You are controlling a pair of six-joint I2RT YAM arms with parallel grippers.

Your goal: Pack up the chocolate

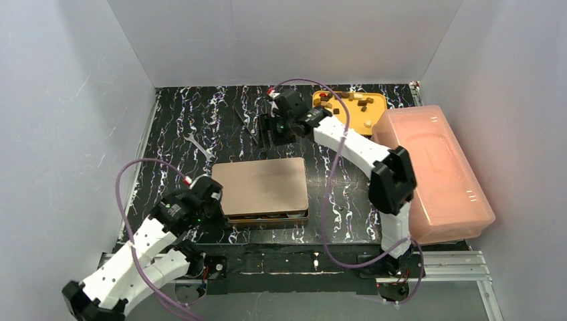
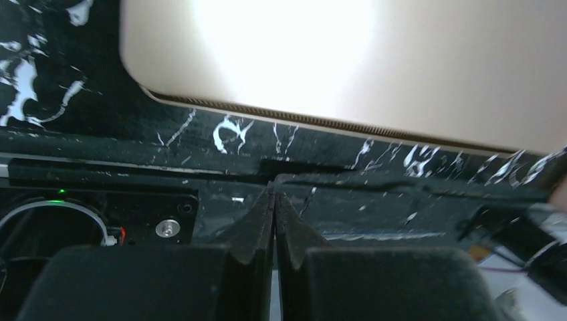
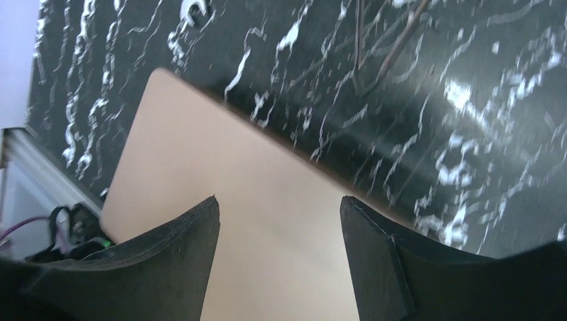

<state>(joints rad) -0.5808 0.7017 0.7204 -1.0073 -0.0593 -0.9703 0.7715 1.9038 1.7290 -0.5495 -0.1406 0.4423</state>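
The chocolate [image 1: 362,103] is several small dark and tan chunks lying on a yellow tray [image 1: 378,120] at the back right. A flat copper-brown lid [image 1: 261,186] covers a shallow box at the table's middle. My left gripper [image 1: 215,200] is shut and empty beside the lid's near left corner. In the left wrist view its jaws [image 2: 275,194] are pressed together, with the lid [image 2: 334,60] beyond them. My right gripper [image 1: 269,137] is open and empty, hovering just behind the lid's far edge. In the right wrist view [image 3: 279,200] the lid [image 3: 267,234] shows between its fingers.
A large translucent pink bin [image 1: 434,174] lies along the right side. Thin dark tongs [image 1: 249,127] and a small white tool [image 1: 199,144] lie on the black marbled table behind the lid. White walls close in the back and sides.
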